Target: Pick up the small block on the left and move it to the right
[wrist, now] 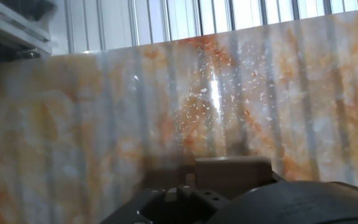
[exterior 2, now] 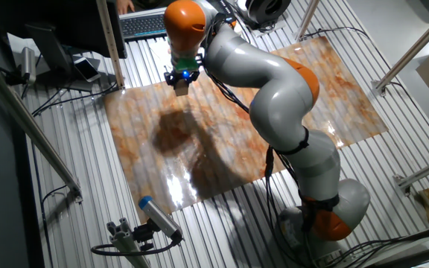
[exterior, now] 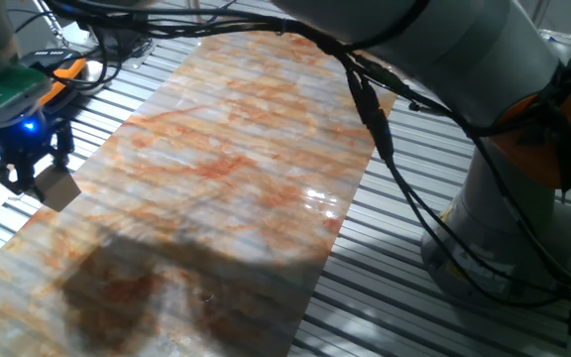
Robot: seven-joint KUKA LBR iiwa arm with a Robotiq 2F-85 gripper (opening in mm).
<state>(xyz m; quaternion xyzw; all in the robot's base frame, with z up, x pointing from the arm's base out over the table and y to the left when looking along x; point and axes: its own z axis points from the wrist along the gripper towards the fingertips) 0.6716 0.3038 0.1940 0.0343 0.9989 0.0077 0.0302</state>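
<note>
The small block (exterior: 58,188) is a tan wooden cube at the far left of the marbled mat (exterior: 236,169). My gripper (exterior: 36,171) stands over it with its black fingers (exterior: 13,175) closed on the block's sides. In the other fixed view the gripper (exterior 2: 180,80) holds the block (exterior 2: 180,86) at the mat's back edge. In the hand view the block (wrist: 232,173) sits low in the middle, just beyond the dark gripper body, with the mat behind it. The block does not touch the mat.
The orange-white mat (exterior 2: 222,126) lies on a slatted metal table (exterior 2: 73,201). Black cables (exterior: 385,139) hang from the arm across the mat's right side. The robot base (exterior 2: 326,216) stands at the front right. A keyboard (exterior 2: 144,24), a phone (exterior 2: 88,70) and a blue-tipped tool (exterior 2: 155,216) lie off the mat.
</note>
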